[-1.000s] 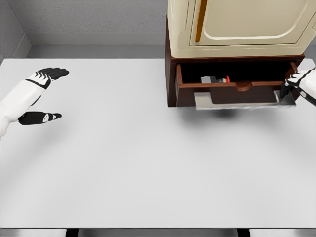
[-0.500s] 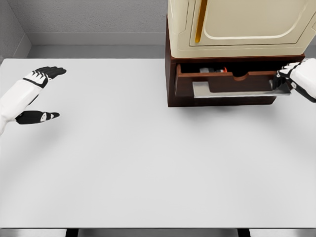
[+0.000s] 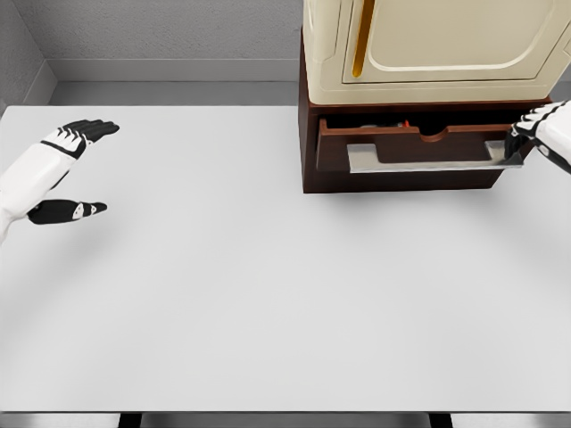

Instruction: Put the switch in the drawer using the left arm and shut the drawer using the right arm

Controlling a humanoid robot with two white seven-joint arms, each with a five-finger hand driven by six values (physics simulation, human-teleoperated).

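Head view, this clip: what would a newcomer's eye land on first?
The dark wooden cabinet at upper right, with a cream appliance on top and its drawer almost shut, only a sliver of the switch showing in the gap. The right robot hand is at the drawer front's right end. The left robot hand rests open at the far left of the white table.
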